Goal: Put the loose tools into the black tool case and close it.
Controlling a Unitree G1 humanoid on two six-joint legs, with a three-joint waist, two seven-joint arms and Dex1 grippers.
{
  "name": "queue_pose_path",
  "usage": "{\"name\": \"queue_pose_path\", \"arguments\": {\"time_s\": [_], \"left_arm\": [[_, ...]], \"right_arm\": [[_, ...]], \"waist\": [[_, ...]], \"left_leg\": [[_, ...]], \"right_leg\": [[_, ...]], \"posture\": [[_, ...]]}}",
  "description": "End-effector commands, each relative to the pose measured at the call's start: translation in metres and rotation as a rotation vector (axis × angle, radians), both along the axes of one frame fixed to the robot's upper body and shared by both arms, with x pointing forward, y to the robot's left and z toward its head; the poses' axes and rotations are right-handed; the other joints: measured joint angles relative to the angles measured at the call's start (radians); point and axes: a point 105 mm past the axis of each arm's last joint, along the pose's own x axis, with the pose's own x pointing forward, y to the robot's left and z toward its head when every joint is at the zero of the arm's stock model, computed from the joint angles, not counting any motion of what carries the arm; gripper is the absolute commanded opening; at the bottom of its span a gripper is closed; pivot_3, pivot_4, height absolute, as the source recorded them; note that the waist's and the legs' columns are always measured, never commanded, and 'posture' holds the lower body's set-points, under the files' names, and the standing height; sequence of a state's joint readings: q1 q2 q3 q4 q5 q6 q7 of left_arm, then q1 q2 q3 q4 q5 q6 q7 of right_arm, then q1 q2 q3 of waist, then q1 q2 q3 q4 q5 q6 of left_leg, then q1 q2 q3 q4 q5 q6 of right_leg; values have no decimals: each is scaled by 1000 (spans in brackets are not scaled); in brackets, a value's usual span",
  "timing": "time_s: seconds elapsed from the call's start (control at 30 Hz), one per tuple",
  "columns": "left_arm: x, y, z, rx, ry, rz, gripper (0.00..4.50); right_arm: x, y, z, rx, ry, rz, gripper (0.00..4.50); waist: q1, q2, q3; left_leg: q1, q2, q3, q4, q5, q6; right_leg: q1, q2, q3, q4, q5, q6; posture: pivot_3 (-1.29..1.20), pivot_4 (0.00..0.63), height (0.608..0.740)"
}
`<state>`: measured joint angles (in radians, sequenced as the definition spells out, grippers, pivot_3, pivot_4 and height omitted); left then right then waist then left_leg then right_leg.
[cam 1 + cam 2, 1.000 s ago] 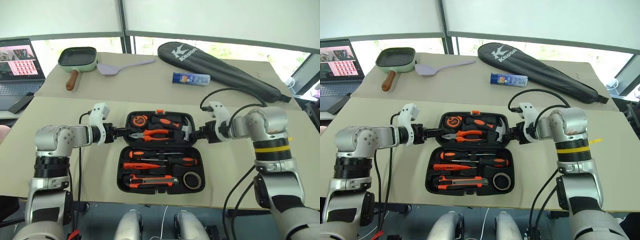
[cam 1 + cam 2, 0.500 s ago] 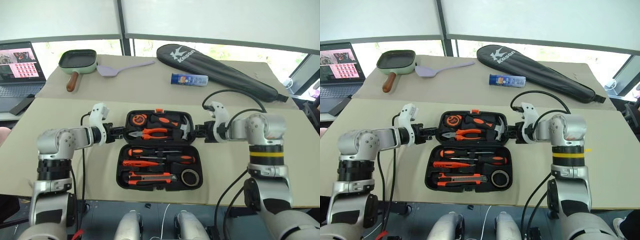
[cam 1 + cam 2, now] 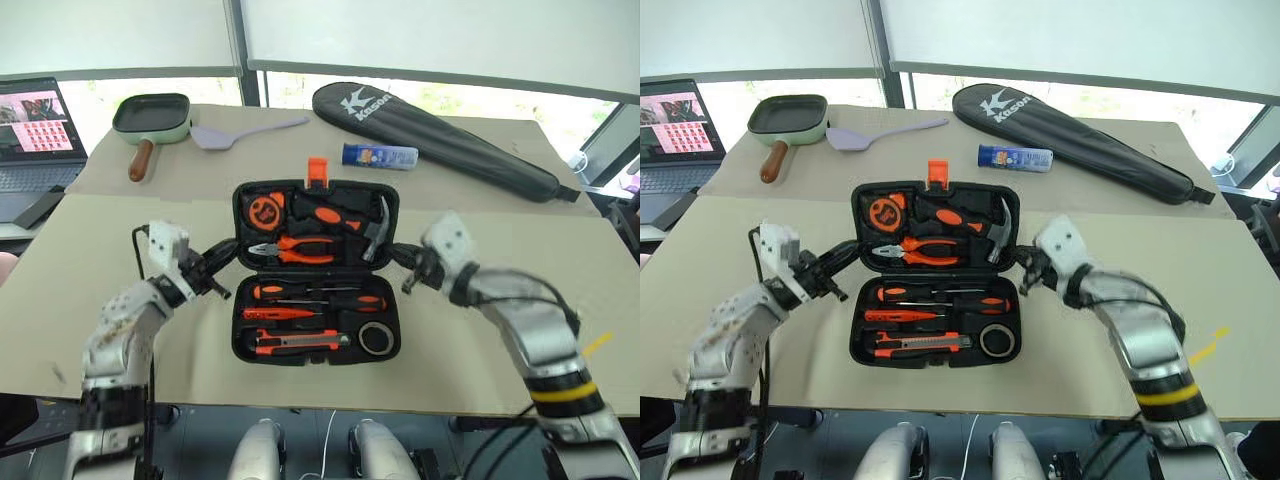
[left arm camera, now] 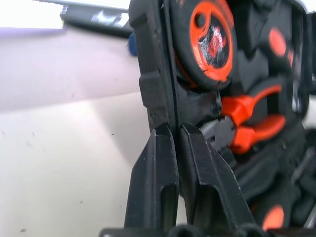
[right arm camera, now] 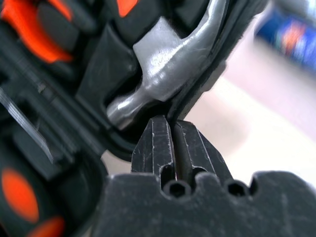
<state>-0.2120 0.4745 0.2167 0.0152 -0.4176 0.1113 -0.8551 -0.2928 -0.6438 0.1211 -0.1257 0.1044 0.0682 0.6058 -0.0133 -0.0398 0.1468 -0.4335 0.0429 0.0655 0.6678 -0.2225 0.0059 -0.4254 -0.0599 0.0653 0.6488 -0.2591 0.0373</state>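
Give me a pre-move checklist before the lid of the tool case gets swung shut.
1. Left gripper shut on the lid edge of the rectangular black plastic tool case: ok.
2. Right gripper shut on the opposite lid edge: ok.
3. Two orange-black screwdrivers, orange-black utility knife and dark tape roll in the base: ok.
4. Every tool seated flush: cannot tell.
5. Orange latch clear of obstructions: ok.

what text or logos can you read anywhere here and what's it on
"Kason", as far as it can be made out, in white with a K-shaped logo beside it: on the long black racket bag.
Print on the small blue tube: too small to read.
Laptop screen: a grid of pictures, any text too small to read.
Orange tape measure in the black tool case: its worn label is unreadable.
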Motion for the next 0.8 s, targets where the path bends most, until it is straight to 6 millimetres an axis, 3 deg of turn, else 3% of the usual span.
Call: {"name": "queue_pose_path", "arguments": {"time_s": [0.03, 0.13, 0.23, 0.3, 0.4, 0.53, 0.67, 0.73, 0.8], "left_arm": [[-19, 8, 2, 237, -236, -3, 63], [-38, 11, -23, 381, -275, -47, 63], [-52, 20, -39, 403, -243, -58, 63], [-56, 26, -44, 393, -202, -65, 775], [-63, 37, -49, 403, -149, -81, 1869], [-60, 53, -49, 397, -105, -35, 3286], [-57, 70, -54, 424, -42, -7, 3362], [-49, 75, -49, 413, -38, 19, 3362], [-39, 75, -43, 398, -36, 24, 3362]], "right_arm": [[-16, -13, -2, -237, -316, 77, 0], [-29, -18, -25, -340, -401, 127, 0], [-39, -25, -47, -386, -406, 154, 0], [-42, -30, -54, -383, -370, 157, 0], [-47, -34, -56, -354, -325, 164, 1067], [-42, -45, -46, -359, -336, 123, 2372], [-41, -66, -37, -348, -293, 66, 3825], [-48, -73, -40, -295, -169, 66, 4394], [-66, -72, -44, -214, 0, 118, 4045]], "waist": [[1, 0, 0], [0, 0, 0], [-1, 0, -1], [-2, 0, -1], [-2, 0, -1], [1, -1, 0], [-2, -1, 0], [-1, -1, 0], [5, -1, 0]], "left_leg": [[1, 0, 0, 0, 0, 0], [5, 0, 2, 0, -1, 1], [12, 1, 4, -2, -1, 1], [14, 3, 4, -2, -1, 1], [27, 4, 6, -6, -1, 2], [27, 5, 6, -5, -1, 2], [29, 6, 6, -5, -1, 2], [29, 6, 7, -5, -1, 2], [28, 6, 6, -5, -1, 2]], "right_leg": [[1, 0, 0, -1, 0, 0], [4, -1, 1, -1, 0, 0], [9, 0, 3, -1, 1, 0], [12, 0, 3, -1, 1, 0], [24, 0, 3, -3, 0, -1], [24, 0, 3, -3, -1, -1], [24, 0, 3, -2, -1, -2], [24, 0, 3, -2, -1, -2], [24, 1, 2, -2, -1, -2]], "posture": [[0, 150, 740], [0, 150, 740], [0, 150, 740], [0, 150, 740], [0, 150, 740], [0, 150, 740], [0, 150, 740], [0, 150, 740], [0, 150, 740]]}}
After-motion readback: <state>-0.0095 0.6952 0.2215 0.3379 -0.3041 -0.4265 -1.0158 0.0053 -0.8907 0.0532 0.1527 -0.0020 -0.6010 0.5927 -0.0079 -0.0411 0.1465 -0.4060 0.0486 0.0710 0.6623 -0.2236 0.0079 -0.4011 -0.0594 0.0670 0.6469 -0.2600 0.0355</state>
